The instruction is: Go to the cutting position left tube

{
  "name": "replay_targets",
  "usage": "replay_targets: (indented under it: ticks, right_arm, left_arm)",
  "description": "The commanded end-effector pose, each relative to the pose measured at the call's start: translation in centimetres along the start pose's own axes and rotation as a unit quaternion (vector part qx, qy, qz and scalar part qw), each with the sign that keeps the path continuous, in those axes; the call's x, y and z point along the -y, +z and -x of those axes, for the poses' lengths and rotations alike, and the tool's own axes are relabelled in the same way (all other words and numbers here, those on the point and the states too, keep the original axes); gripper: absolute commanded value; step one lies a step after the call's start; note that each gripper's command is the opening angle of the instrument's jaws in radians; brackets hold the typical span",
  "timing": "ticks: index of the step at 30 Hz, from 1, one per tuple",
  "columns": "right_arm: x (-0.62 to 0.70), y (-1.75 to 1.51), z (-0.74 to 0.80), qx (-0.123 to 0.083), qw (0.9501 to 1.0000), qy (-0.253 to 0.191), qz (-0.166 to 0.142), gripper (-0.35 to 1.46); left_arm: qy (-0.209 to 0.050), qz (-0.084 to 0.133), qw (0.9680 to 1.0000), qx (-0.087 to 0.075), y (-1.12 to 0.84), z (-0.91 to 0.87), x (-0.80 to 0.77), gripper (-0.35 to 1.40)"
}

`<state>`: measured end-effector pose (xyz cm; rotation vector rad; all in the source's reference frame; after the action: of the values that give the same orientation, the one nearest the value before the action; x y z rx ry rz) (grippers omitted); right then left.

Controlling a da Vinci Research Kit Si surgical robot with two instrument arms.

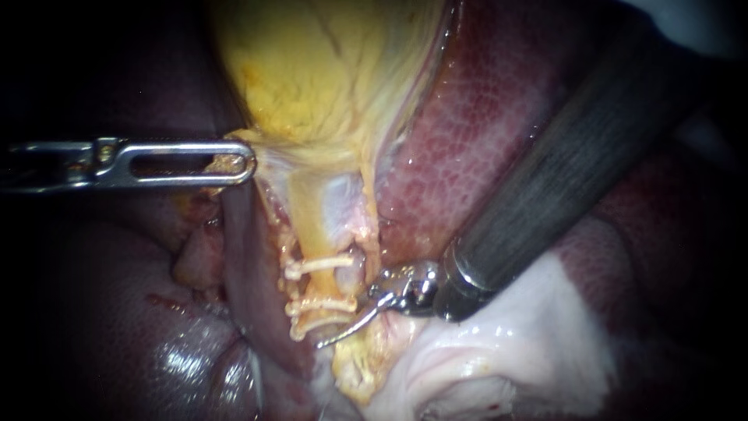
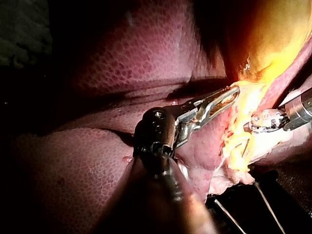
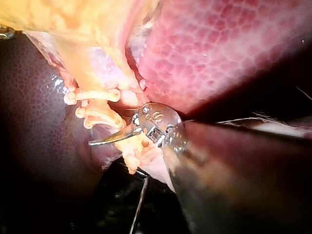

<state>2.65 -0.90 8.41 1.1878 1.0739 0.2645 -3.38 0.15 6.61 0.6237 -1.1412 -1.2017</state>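
The left instrument (image 1: 246,161) lies level across the dark liver, its shaft straight in from the side. Its slotted jaws are closed on the yellow lower edge of the gallbladder (image 1: 327,70), and tissue shows through the slot. The left wrist view shows the same hold, the two jaws lying close together with yellow tissue at their tips.

The right instrument (image 1: 343,327) slants down steeply from the upper right over the red, mottled liver (image 1: 483,117), with its dark shaft ending just above a pale fold of tissue (image 1: 506,343). Its thin curved blades stand slightly apart and reach across to the tube (image 1: 312,222) that runs down from the gallbladder. The tube carries three pale clips: an upper clip (image 1: 321,265) and two close together below it. One blade passes just below the lowest clip. In the right wrist view the other blade points in beside the clips. Whether both blades touch the tube cannot be told.
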Motion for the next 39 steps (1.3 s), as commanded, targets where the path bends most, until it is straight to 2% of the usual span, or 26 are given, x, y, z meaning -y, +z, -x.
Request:
replay_targets:
  ticks: [1, 20, 31, 39]
  right_arm:
    - [0.0, 0.0, 0.0, 0.0, 1.0, 0.0, 0.0, 1.23]
    - [0.03, -0.12, 0.04, -0.003, 1.0, 0.0, 0.0, 1.23]
    - [0.12, -0.72, -0.17, -0.012, 0.9982, 0.009, 0.058, 1.3]
    - [0.07, -0.71, -0.22, -0.016, 0.9978, 0.006, 0.064, 1.31]
  left_arm:
    - [0.0, 0.0, 1.0, 0.0, 0.0, 0.0, 0.0, -0.35]
    - [0.0, 0.0, 1.0, 0.0, -0.01, 0.0, 0.0, -0.35]
    - [0.0, 0.0, 1.0, 0.0, -0.01, 0.0, 0.0, -0.35]
    - [0.0, 0.0, 1.0, 0.0, -0.02, 0.0, 0.0, -0.35]
